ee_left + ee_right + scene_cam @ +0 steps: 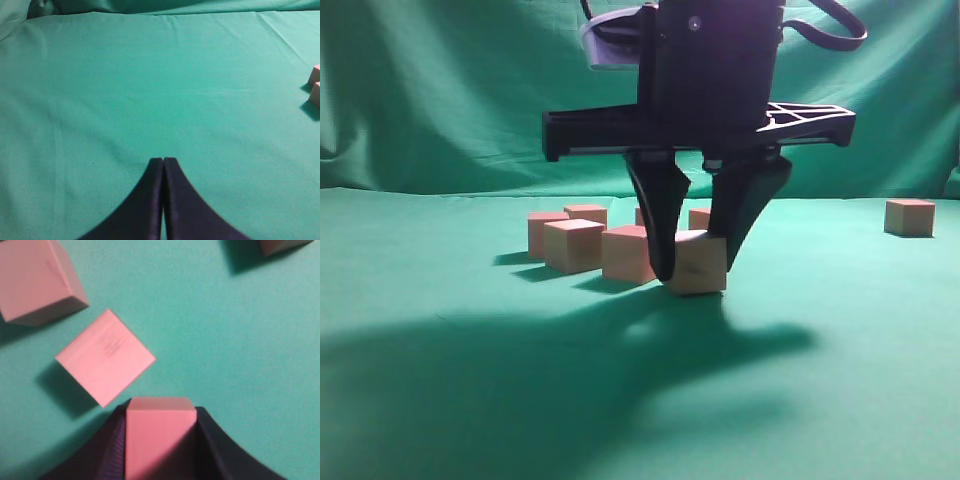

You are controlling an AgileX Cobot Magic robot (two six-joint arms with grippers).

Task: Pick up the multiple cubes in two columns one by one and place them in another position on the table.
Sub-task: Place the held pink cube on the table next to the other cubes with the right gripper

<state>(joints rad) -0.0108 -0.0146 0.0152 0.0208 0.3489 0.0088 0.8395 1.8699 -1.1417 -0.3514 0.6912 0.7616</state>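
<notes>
A wrinkled green cloth backdrop (pixel 440 90) hung in loose folds behind the scene — darker at its left, brighter centre — while soft shadows fell forward.

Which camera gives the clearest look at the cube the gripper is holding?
The right wrist view: the held cube fills the space between the right gripper fingers, close up. The exterior view shows that cube from the side, low by the table, partly covered by a finger. The left wrist view doesn't show it.

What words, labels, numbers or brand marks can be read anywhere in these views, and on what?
None can be read. One cube carries a faint dark smudge on its top in the right wrist view, too blurred to tell whether it is text. The right gripper shows no marking.
</notes>
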